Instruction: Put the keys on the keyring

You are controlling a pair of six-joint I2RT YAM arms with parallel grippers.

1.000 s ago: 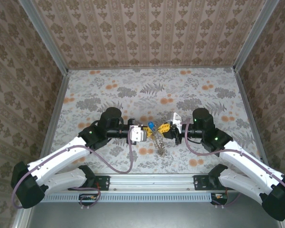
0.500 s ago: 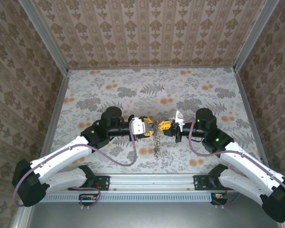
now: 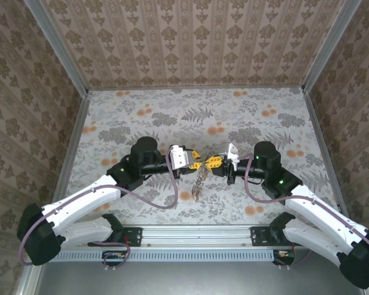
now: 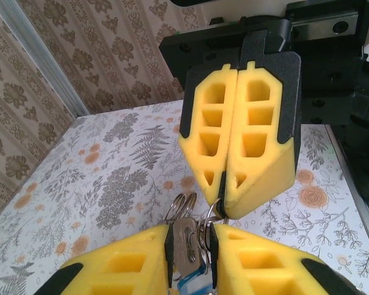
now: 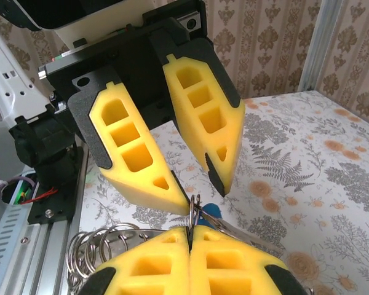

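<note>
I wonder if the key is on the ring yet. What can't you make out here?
Left wrist view: the left gripper covers most of the key; the bottom edge cuts off its blue head.
Right wrist view: the shut right gripper hides part of the ring.
Top view: key and ring too small; threaded or not, unclear.
</note>
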